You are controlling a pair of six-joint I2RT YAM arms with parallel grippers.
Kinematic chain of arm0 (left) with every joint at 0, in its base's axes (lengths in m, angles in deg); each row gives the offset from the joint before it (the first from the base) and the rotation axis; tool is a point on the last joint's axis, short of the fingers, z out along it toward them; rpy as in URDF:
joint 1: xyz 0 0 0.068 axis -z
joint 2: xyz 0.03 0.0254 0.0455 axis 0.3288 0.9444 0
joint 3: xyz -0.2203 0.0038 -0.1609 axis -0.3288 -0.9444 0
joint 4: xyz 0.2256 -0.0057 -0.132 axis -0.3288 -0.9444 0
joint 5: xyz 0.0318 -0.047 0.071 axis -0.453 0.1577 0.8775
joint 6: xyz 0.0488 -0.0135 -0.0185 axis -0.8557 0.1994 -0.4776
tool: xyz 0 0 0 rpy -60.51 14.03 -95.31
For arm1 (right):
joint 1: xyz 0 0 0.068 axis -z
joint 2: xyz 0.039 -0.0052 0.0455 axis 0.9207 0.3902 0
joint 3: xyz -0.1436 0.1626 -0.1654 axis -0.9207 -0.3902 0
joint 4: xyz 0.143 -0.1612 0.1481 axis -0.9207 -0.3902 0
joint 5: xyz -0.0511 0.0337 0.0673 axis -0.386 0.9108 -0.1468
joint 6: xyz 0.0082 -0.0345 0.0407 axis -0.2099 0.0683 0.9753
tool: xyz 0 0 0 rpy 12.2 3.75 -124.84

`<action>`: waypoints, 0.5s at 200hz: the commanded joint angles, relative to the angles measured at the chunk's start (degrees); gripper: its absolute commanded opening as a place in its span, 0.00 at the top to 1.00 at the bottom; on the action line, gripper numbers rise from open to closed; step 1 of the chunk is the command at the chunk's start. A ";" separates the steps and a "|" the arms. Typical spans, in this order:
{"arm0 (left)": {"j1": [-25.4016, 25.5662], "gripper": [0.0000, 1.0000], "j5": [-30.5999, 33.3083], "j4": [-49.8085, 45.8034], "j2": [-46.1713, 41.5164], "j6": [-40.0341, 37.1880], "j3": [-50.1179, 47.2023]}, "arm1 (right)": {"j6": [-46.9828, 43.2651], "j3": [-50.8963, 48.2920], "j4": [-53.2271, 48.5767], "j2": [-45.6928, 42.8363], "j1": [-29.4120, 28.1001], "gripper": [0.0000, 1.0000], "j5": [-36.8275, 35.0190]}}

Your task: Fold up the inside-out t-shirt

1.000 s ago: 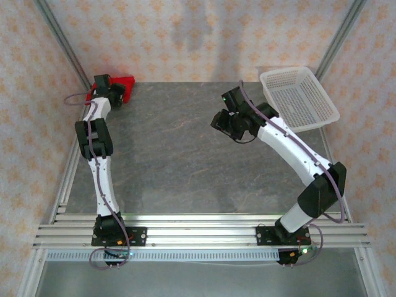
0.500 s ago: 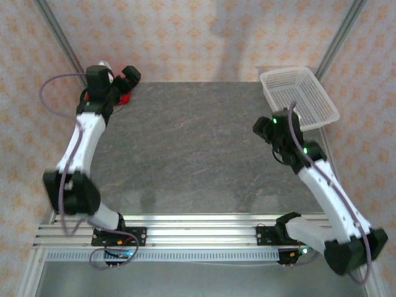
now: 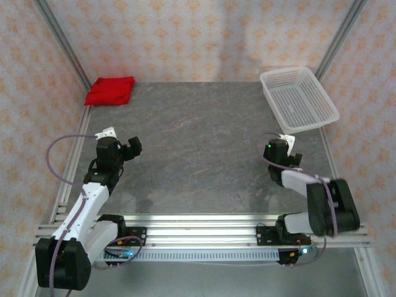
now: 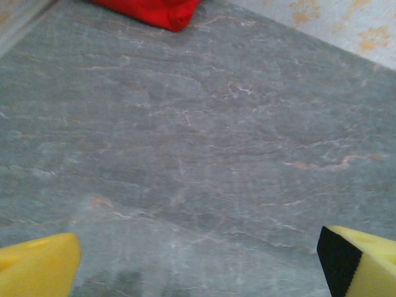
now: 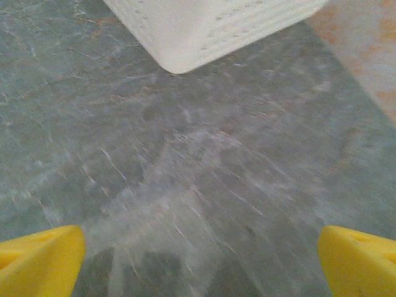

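Observation:
The inside-out t-shirt lies as a compact folded red bundle in the far left corner of the table, with nothing touching it. Its near edge also shows as the red t-shirt at the top of the left wrist view. My left gripper hovers well above the middle left of the table, a short way in front of the shirt. The left gripper is open, its yellow fingertips wide apart over bare table. My right gripper sits at the near right. The right gripper is open and empty, fingertips spread.
A white mesh basket stands at the far right corner; a corner of the basket is just ahead in the right wrist view. Grey stone tabletop stretches between the arms. Metal frame posts and patterned walls border the table.
The left gripper has let go of the shirt and pulled back from the far left corner to the middle left. The right arm has folded back toward its base.

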State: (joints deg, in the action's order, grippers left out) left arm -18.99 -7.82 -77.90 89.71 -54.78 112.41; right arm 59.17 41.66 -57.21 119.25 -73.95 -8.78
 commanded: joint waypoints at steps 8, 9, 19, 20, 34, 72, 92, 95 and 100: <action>-0.38 0.00 1.32 12.43 4.48 -9.98 -2.15 | -2.04 -2.88 27.92 6.04 5.23 0.01 14.58; -0.34 0.00 1.64 12.70 4.81 -10.02 -2.18 | -1.94 -3.42 29.26 6.29 5.37 0.01 14.54; -0.51 0.00 3.75 18.77 8.16 -9.73 -2.97 | -0.19 -4.80 33.12 7.12 6.12 0.00 12.57; -0.53 0.00 3.82 19.43 8.67 -9.72 -3.16 | 0.00 -4.51 32.35 7.01 6.12 0.01 12.44; -0.89 0.00 1.58 30.08 15.71 -11.72 -4.64 | -1.11 -1.62 26.80 6.84 5.85 0.01 13.01; -2.87 0.00 -7.99 36.17 32.93 -16.67 1.44 | -1.81 -1.63 26.56 6.69 5.07 0.01 12.40; -1.87 0.00 -7.12 40.60 32.45 -17.77 -1.67 | -1.83 -1.76 26.74 6.64 4.97 0.01 12.48; -1.50 0.00 -5.84 41.37 31.95 -17.95 -2.67 | -1.89 -1.76 26.70 6.68 5.00 0.01 12.53; -0.69 0.00 -3.41 48.02 32.47 -17.87 -5.91 | -1.86 -1.75 26.54 6.57 5.01 0.01 12.48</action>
State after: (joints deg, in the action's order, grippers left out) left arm -21.35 -12.93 -47.57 123.81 -69.35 111.23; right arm 57.93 39.11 -33.06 126.31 -68.75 3.07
